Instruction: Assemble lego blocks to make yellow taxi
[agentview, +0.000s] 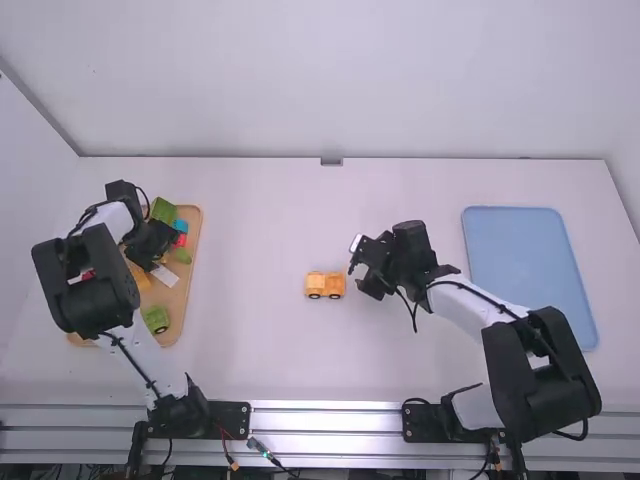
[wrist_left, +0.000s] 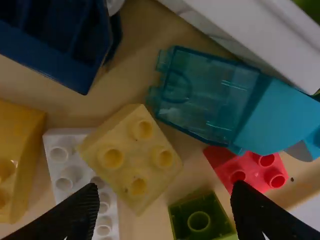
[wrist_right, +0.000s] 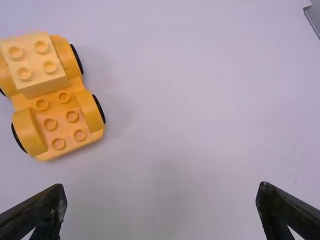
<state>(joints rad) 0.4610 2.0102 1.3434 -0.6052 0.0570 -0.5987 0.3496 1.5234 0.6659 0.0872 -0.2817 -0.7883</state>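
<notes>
Likely to fetch the pale yellow block (wrist_left: 131, 159), the left gripper (wrist_left: 165, 197) gapes well left of the wheeled base (agentview: 325, 289), the right gripper (wrist_right: 161, 192) even wider just right of it.

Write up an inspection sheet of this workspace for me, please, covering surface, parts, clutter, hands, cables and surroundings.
Surface: white table, a few tiny dark specks.
Job's things: wheeled orange-yellow base on the table, one pale block on it; loose yellow block in the wooden tray.
Clutter: red block and teal block in that tray; blue tray at right.
Hands: left hand open over the wooden tray; right hand open beside the base.
Cables: black cables along both arms.
Surroundings: metal rail at the near edge; people, nothing seen.
</notes>
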